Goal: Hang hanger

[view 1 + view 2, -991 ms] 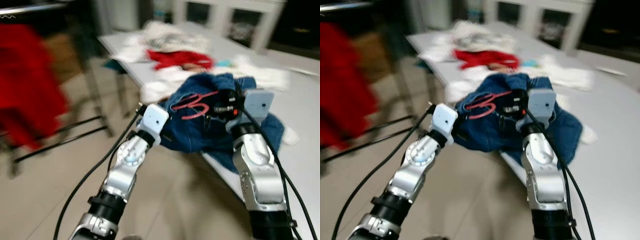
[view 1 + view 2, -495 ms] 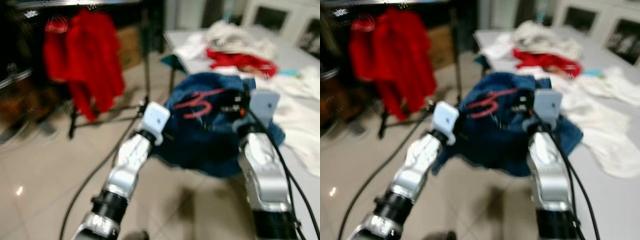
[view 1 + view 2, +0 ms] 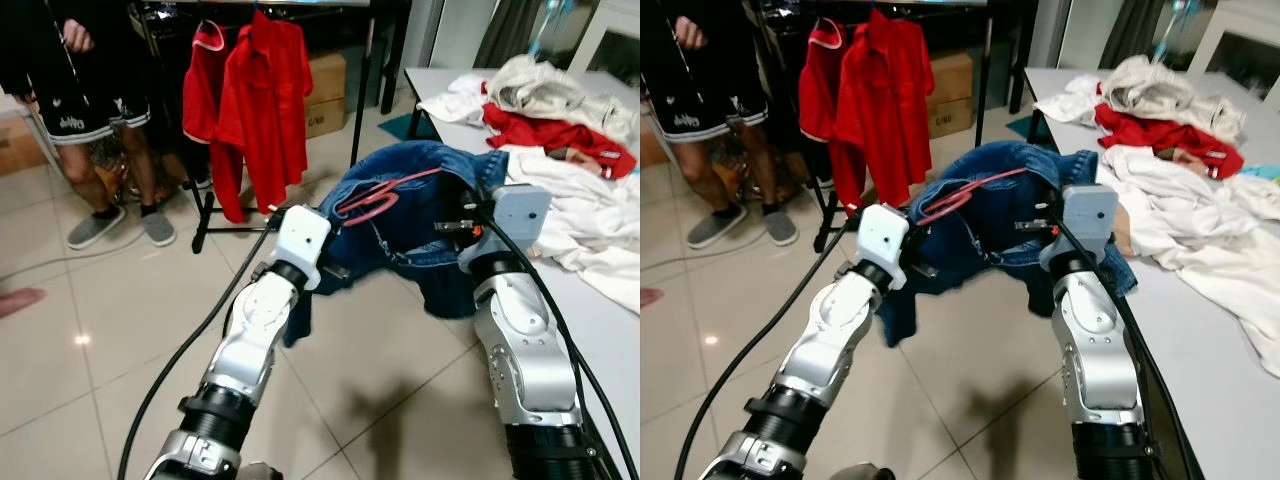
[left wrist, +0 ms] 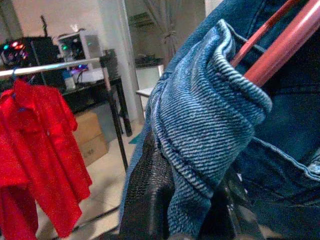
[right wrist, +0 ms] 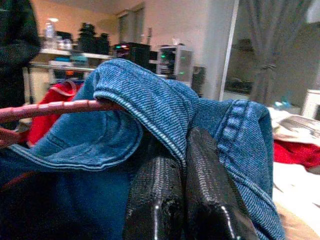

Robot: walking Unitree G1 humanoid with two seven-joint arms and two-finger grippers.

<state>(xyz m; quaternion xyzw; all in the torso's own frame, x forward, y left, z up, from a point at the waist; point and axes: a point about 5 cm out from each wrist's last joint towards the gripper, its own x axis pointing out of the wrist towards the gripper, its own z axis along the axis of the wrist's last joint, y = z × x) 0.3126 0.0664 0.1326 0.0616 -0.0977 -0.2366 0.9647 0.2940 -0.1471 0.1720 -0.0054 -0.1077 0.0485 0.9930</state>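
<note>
Now both hands carry the denim jacket (image 3: pixel 420 215) on its red hanger (image 3: pixel 385 193) in the air between the bench (image 3: pixel 600 320) and the clothes rack (image 3: pixel 365 75). The left hand (image 4: pixel 172 210) is clamped on one bunched denim shoulder, with the hanger's red bar running out just past it. The right hand (image 5: pixel 187 195) is pinched shut on a fold of denim at the other shoulder, the bar touching the cloth beside its fingers. The hanger lies across the robot's front, its long axis running from one hand to the other, and its hook end (as far as I can tell) sits toward the left arm.

The rack stands ahead and to the robot's left, with two red shirts (image 3: pixel 262 95) hanging from its rail near a person's legs (image 3: pixel 95 170). I judge the left hand nearer the rail, so the lift should lead from that side, raising the hook above the rail beside the shirts.
</note>
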